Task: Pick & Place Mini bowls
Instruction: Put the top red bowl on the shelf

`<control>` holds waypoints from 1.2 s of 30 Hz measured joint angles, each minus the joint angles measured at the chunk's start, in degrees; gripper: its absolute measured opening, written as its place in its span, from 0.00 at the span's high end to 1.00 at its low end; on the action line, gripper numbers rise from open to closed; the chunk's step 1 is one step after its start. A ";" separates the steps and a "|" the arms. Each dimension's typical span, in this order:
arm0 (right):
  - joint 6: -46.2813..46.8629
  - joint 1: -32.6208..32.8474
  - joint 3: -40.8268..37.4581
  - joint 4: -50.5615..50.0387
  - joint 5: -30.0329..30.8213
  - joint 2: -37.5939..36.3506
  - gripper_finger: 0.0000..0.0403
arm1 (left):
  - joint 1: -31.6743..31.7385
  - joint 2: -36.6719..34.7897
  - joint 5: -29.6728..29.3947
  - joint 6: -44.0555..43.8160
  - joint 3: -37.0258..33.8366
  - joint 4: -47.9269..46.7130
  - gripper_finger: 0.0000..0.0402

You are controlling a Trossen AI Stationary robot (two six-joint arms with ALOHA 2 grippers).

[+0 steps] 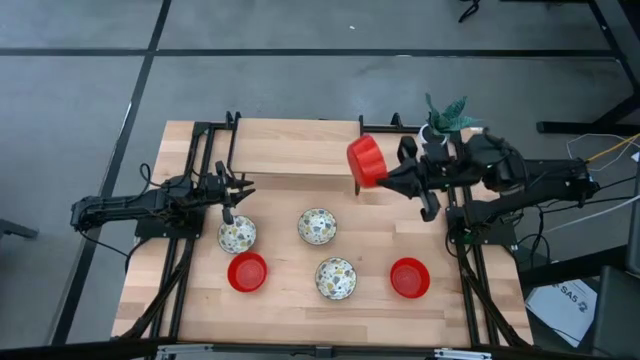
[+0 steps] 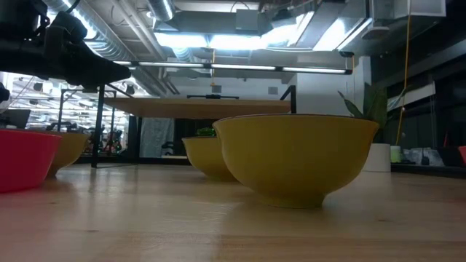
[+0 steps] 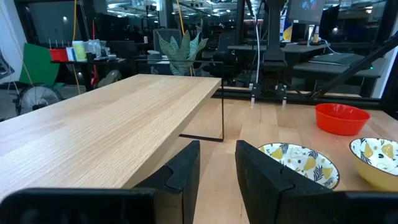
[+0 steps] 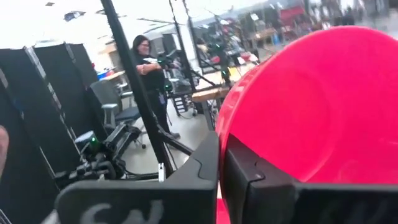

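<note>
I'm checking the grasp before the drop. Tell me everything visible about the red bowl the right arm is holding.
The red bowl is small, round, plain glossy red, plastic or glazed by its look. It is lifted off the table and tipped on its side, above the raised shelf near the back. The right gripper is shut on its rim, one finger inside, one outside. Nothing else touches it.

I am working in a robotics lab or workshop. My wooden table (image 1: 300,140) stands on a grey concrete floor (image 1: 300,80). Overhead I see bare ducts (image 2: 116,36) and strip lights (image 2: 240,68). Behind are black metal stands (image 4: 134,81), desks with monitors (image 3: 311,12), and a person (image 4: 146,62).
</note>
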 joint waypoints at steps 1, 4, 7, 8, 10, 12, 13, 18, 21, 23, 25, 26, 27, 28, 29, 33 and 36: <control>-2.27 0.00 0.70 -0.20 -0.23 0.21 0.98 | 0.02 -0.02 0.00 0.00 0.00 0.00 0.76; -8.66 0.02 3.52 -3.84 -0.04 1.46 0.98 | 0.00 0.00 0.00 0.00 0.00 0.00 0.76; -12.82 0.02 6.94 -9.40 3.06 3.73 0.98 | 0.01 -0.01 0.00 0.00 0.00 0.00 0.76; -13.85 0.02 8.42 -11.79 4.35 4.75 0.98 | 0.00 0.00 0.00 0.00 0.00 0.00 0.76; -15.93 0.00 11.62 -16.82 6.23 7.05 0.98 | 0.00 0.00 0.00 0.00 0.00 0.00 0.76; -17.76 0.00 15.22 -21.82 8.37 9.74 0.98 | 0.00 0.00 0.00 0.00 0.00 0.00 0.76; -18.39 0.00 17.12 -23.62 9.37 11.07 0.98 | 0.00 -0.01 0.00 0.00 0.00 0.00 0.76; -22.90 0.00 26.54 -31.23 12.21 17.19 0.98 | 0.01 -0.01 0.00 0.00 0.00 -0.01 0.76; -25.30 0.00 32.11 -35.93 14.65 20.54 0.98 | 0.02 0.00 0.00 0.00 0.00 0.00 0.76; -26.58 0.00 35.50 -39.10 16.91 22.53 0.98 | 0.01 0.00 0.00 0.00 0.00 0.00 0.76; -27.81 0.00 38.56 -41.85 19.05 24.29 0.98 | 0.02 0.00 0.00 0.00 0.00 0.00 0.76; -28.11 0.00 39.82 -42.89 19.92 25.03 0.98 | 0.01 -0.01 0.00 0.00 0.00 0.00 0.76; -28.49 0.00 40.97 -43.72 20.77 25.70 0.98 | 0.01 0.00 0.00 0.00 0.00 0.00 0.76; -29.09 0.00 42.01 -44.54 21.73 26.26 0.98 | 0.00 0.00 0.00 0.00 0.00 0.00 0.76; -29.69 -0.01 42.88 -45.17 22.79 26.82 0.98 | 0.00 0.00 0.00 0.00 0.00 0.00 0.76; -33.38 0.00 44.42 -45.61 27.24 28.05 0.98 | 0.01 -0.01 0.00 0.00 0.00 0.00 0.76; -36.76 0.00 44.55 -45.58 31.46 28.40 0.98 | 0.02 0.00 0.00 0.00 0.00 0.00 0.76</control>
